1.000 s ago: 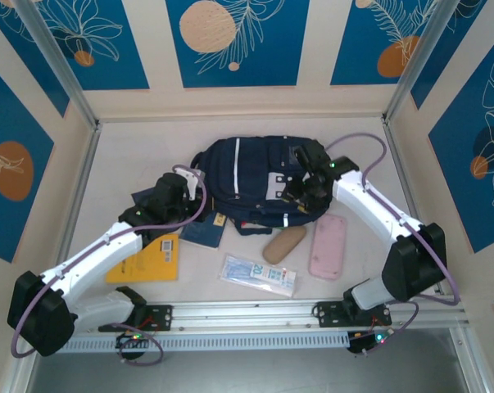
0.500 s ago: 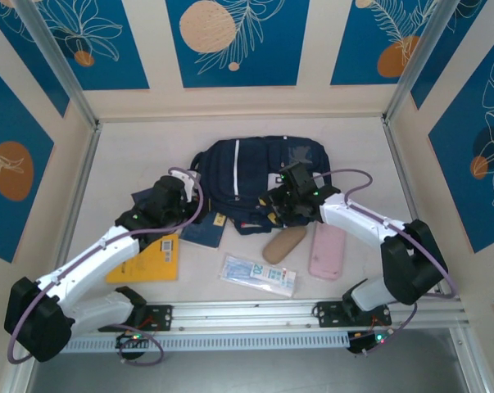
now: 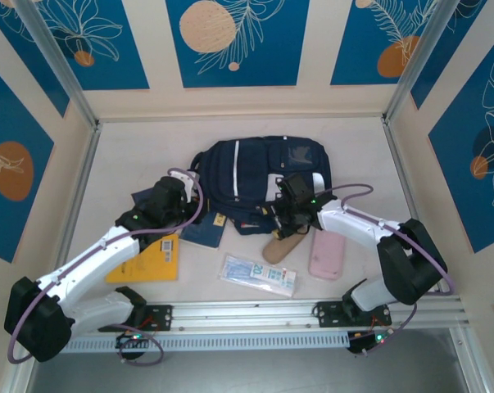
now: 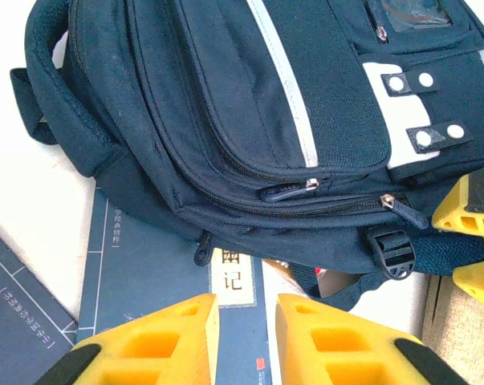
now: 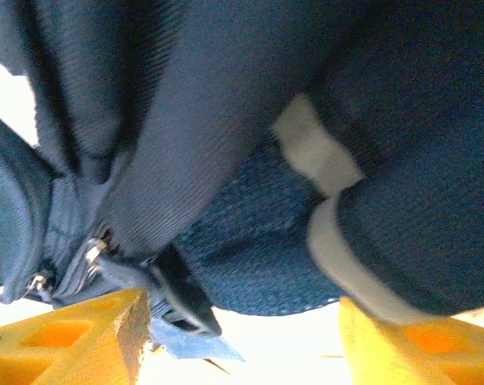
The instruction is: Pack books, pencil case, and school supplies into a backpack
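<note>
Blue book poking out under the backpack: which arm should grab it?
Probably left: the left tool hovers right over the book, jaws slightly apart. The right tool sits across at the backpack edge.

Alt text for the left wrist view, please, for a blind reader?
A navy backpack with a white stripe lies on a pale table, overlapping a navy book. Below, the left end effector is yellow and slightly open.
</note>
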`<action>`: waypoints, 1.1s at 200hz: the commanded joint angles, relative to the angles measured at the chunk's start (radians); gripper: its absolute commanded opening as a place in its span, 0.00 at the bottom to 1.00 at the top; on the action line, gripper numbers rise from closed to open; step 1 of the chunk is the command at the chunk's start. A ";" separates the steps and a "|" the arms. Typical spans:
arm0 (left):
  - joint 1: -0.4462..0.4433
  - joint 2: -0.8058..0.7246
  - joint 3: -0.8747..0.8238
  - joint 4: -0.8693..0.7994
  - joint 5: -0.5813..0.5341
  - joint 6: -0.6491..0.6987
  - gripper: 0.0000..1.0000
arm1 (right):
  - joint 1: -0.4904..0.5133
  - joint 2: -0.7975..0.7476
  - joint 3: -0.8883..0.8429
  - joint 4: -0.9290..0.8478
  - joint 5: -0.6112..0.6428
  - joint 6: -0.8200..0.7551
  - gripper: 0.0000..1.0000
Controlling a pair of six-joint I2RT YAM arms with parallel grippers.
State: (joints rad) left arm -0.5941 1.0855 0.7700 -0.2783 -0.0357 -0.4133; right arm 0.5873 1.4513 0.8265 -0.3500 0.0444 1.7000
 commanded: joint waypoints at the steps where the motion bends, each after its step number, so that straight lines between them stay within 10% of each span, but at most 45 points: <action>1: 0.002 -0.006 -0.008 -0.008 -0.018 -0.004 0.25 | -0.019 0.035 -0.024 0.020 -0.002 0.040 0.64; 47: 0.002 -0.003 -0.007 -0.009 -0.023 -0.011 0.25 | -0.038 0.141 0.025 -0.003 0.063 0.021 0.50; 101: 0.002 0.004 -0.009 -0.011 -0.029 -0.013 0.25 | -0.072 0.132 -0.007 0.072 0.056 -0.039 0.00; 151: 0.003 0.099 0.035 -0.022 0.018 0.025 0.51 | -0.138 0.005 0.047 0.046 0.002 -0.122 0.00; 220: 0.002 0.306 0.157 0.002 0.142 0.093 0.50 | -0.222 -0.074 0.077 0.055 -0.123 -0.149 0.00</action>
State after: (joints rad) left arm -0.5938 1.3415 0.8608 -0.2852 0.0238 -0.3710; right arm 0.3923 1.4178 0.8787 -0.3183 -0.0067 1.5696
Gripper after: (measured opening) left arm 0.504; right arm 0.047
